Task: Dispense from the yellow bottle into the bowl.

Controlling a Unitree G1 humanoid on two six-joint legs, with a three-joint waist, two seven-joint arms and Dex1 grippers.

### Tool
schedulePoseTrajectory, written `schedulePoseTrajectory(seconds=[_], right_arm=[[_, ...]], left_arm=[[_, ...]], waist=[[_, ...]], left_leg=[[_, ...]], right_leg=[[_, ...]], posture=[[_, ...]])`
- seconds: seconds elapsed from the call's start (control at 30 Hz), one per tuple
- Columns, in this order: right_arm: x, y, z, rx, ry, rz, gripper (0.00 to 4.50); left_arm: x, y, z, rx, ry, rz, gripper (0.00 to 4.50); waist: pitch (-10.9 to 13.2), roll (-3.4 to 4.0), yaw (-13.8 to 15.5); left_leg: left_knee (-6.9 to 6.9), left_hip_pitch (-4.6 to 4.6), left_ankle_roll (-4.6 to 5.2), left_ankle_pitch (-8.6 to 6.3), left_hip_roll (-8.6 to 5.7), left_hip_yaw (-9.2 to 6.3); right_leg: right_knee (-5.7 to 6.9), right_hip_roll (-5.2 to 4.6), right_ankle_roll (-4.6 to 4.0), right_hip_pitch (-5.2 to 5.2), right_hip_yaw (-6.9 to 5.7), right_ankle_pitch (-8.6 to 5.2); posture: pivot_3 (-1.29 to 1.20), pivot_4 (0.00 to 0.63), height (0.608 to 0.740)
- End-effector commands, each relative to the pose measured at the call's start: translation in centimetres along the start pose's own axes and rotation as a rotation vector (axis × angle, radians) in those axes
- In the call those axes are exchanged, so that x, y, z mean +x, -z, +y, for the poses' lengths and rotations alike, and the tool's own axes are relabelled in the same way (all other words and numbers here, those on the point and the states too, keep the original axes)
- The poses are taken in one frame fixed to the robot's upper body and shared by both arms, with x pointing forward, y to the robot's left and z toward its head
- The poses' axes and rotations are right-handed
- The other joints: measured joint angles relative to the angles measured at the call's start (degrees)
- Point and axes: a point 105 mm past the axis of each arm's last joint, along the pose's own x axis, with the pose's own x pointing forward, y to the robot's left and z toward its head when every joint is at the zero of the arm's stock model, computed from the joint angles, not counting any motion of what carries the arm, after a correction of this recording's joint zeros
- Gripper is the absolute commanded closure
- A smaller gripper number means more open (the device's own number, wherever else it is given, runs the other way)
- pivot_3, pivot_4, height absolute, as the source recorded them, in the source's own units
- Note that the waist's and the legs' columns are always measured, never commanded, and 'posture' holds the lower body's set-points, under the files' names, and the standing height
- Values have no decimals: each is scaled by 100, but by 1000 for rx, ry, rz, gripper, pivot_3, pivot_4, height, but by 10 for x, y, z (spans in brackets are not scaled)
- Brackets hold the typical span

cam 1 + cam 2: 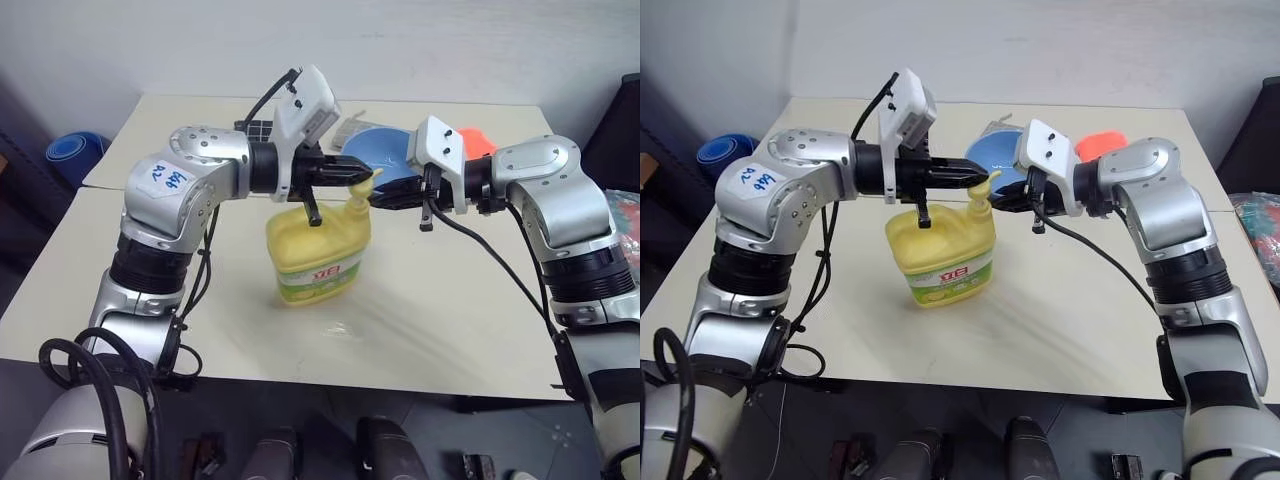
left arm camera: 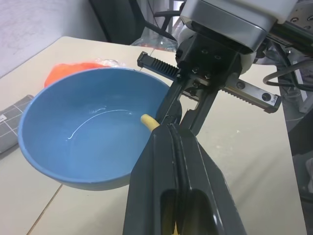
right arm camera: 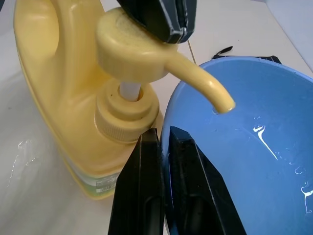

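Bottle: one yellow bottle (image 1: 318,250), upright on the worktop (image 1: 450,310) at centre, label toward the near edge, spout reaching right over the bowl's rim.
Bowl: one blue bowl (image 2: 93,132), lifted off the worktop, right of the pump and a little below the spout; a thin wet streak inside.
Left pincer (image 3: 164,22): fingers pressed together, tips resting on top of the pump head; judged placed so to push the pump down.
Right pincer (image 3: 164,147): narrow, clamped on the bowl's rim, one finger inside and one outside; judged held there to catch whatever leaves the spout.
Pump: collar shows a short white stem, so head seems not fully down.
Count: one bottle, one bowl, two pincers.
Far side: an orange thing (image 2: 73,68) behind the bowl, kind unclear.
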Motion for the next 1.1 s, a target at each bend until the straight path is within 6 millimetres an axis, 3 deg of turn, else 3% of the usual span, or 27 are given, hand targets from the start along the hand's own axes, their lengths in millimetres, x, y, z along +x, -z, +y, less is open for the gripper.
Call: schedulePoseTrajectory(seconds=[0.03,0.4,0.67,0.83,1.1], right_arm=[[-6,-16,-1,-51,12,-50,4500],[-4,-16,5,-46,-1,-59,4500],[-5,-15,7,-38,2,-59,4500],[-9,-11,5,-37,16,-40,4500],[-23,-4,6,-27,32,-7,4500]], left_arm=[[11,27,-6,-54,29,93,4476],[14,56,-3,-109,7,164,4476],[15,65,-2,-129,-3,176,4476],[12,54,1,-101,-20,143,4476],[1,10,6,-70,-36,-29,4476]], waist=[[0,0,1],[-3,0,5],[-6,-1,4],[-6,-1,6],[-6,-2,12]], left_leg=[[1,0,0,0,0,0],[0,16,0,0,-1,-1],[0,26,0,0,0,-1],[0,27,0,0,0,-1],[1,22,0,0,-3,-1]], right_leg=[[0,0,0,1,0,0],[0,0,0,16,1,0],[2,0,0,24,4,0],[2,0,0,24,9,0],[2,-1,0,21,9,0]], posture=[[0,150,740],[0,150,740],[0,150,740],[0,150,740],[0,150,740]])
